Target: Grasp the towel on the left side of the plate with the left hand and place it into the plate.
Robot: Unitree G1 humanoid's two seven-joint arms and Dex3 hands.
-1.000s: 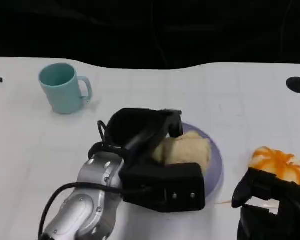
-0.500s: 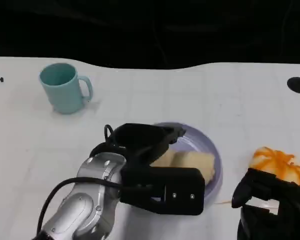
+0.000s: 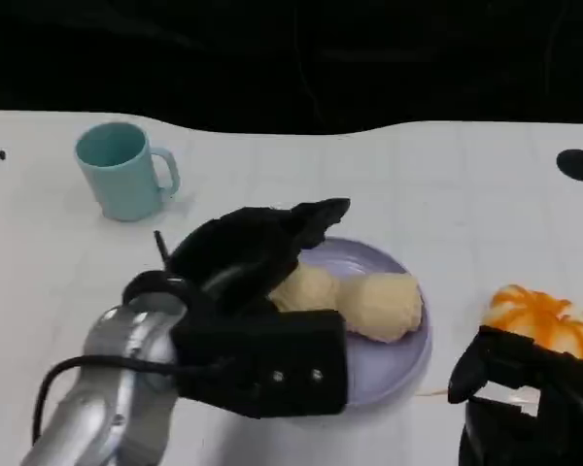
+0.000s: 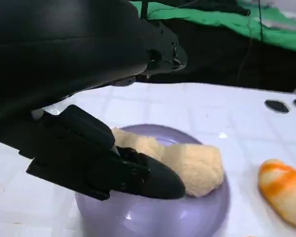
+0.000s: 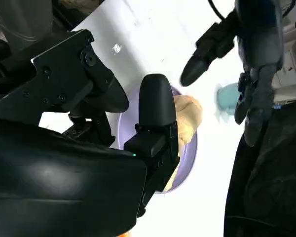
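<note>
A cream towel lies bunched in the purple plate, with nothing gripping it. My left hand hovers over the plate's left rim with its fingers apart and pointing toward the back right. In the left wrist view the black fingers are spread just short of the towel, which rests in the plate. My right hand sits low at the front right, holding nothing, its fingers apart. From the right wrist view the towel shows beyond them.
A teal mug stands at the back left. An orange-and-white cloth lies right of the plate, just beyond my right hand. A black round mark sits near the table's right edge. The table's dark far edge runs behind.
My left hand has let go of the towel and moved upward. The towel, partly covered before, now lies less covered in the plate. The right hand has stayed put.
</note>
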